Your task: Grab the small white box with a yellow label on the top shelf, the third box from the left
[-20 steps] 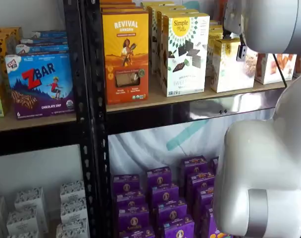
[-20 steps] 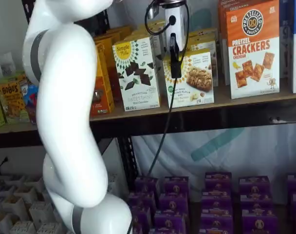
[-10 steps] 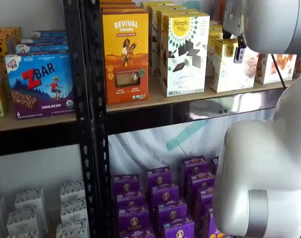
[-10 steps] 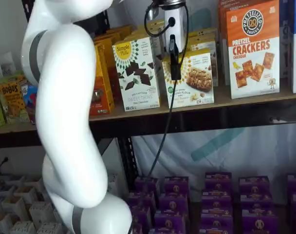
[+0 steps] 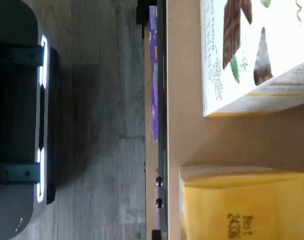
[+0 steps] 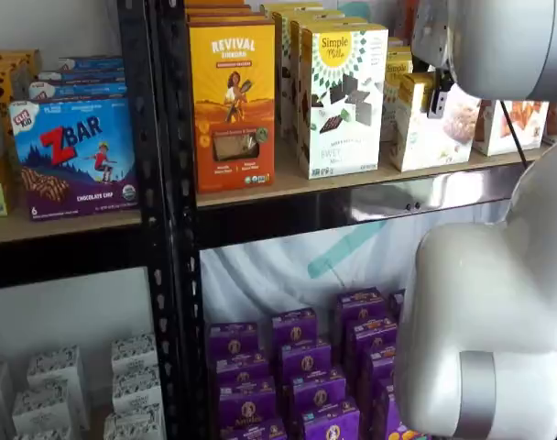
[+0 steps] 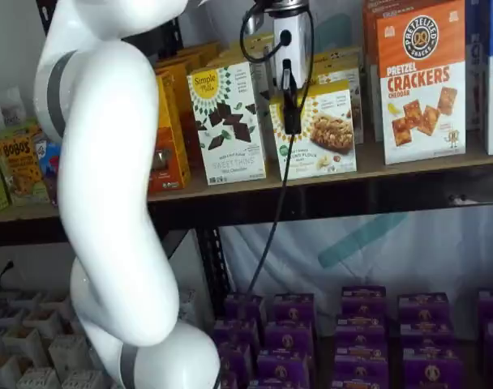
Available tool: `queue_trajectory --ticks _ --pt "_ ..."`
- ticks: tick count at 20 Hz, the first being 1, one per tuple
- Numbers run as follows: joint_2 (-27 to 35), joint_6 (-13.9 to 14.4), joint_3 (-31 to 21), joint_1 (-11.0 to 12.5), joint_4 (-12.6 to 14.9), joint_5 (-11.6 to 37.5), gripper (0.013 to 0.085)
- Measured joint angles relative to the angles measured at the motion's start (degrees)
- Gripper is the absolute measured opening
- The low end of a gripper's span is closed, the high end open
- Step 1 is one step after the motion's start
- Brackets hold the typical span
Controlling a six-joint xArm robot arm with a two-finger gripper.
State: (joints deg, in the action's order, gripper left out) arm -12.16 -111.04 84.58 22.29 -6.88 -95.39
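Pincer (image 7: 291, 109) shifted slightly, w/ small white box (image 7: 326, 134) behind.

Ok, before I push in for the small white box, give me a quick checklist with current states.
1. Target found: the small white box stands on the top shelf, front row: ok.
2. Box upright, not tilted: ok.
3. Gripper in front of the box in a shelf view: ok.
4. Finger gap: fingers seen side-on: cannot tell.
5. Clear of the Simple Mills box to one side: gap shows between the boxes: ok.
6. Box already gripped: cannot tell.
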Motion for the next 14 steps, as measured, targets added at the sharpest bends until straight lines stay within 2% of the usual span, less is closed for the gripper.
queue_trajectory --ticks 1,2,4,9,11,14 --pt "-0.03 0.00 -0.07 0.01 -0.03 0.10 0.0490" --pt "-0.05 0.00 -0.12 0.01 -0.04 0.15 0.0490" --pt "-0.05 -0.02 -0.13 0.03 -0.16 0.14 0.0410" --pt "0.06 -0.16 0.08 0.25 -0.54 -0.08 0.0410" --pt "0.08 -0.26 0.21 0.38 -0.69 -0.26 0.0330" --pt "0.18 -0.32 0.55 0.51 -0.83 -0.78 0.0330"
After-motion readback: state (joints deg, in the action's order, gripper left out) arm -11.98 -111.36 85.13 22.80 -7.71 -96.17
